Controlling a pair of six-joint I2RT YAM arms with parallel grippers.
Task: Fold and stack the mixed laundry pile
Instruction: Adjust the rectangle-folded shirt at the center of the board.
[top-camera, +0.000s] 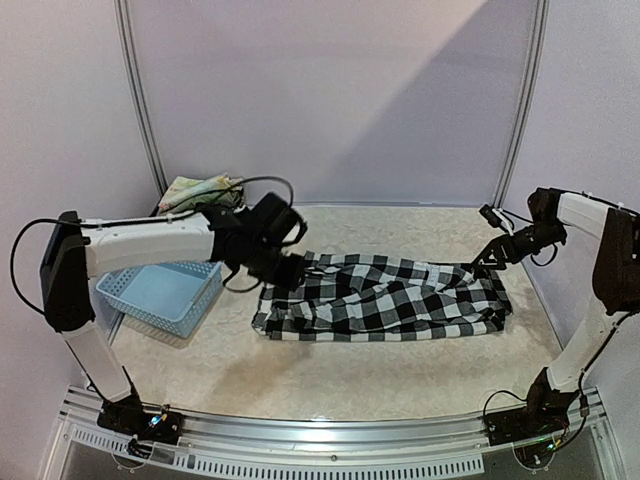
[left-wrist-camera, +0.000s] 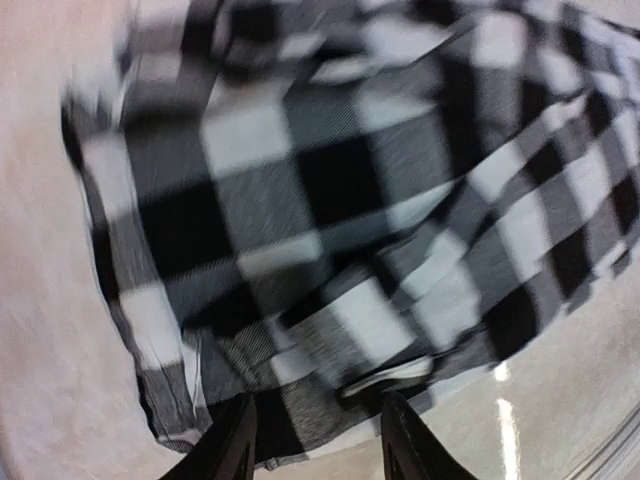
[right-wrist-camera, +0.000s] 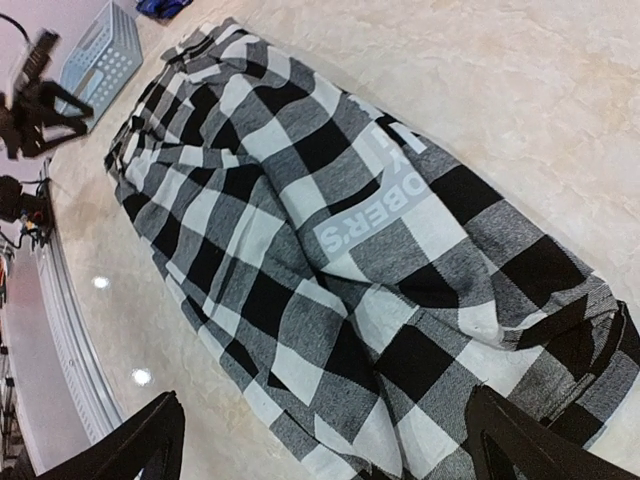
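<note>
Left claw (left-wrist-camera: 318, 442) hangs half open over the frame-left end of the checked shirt (top-camera: 385, 295), pinching nothing I can see. The right claw (top-camera: 482, 260) gapes wide and empty at the other end. Shirt's spread mid-frame on the tabletop (top-camera: 350, 385). Looks mid-fold to me, so next up is a fresh edge grab.

Beneath my black fingers (left-wrist-camera: 232, 450) the shirt (top-camera: 385, 297) is checked black and white with pale grey lettering, and left of the shirt the basket (top-camera: 165, 293) is light blue and the cloth (top-camera: 198, 190) yellow-green floral.
</note>
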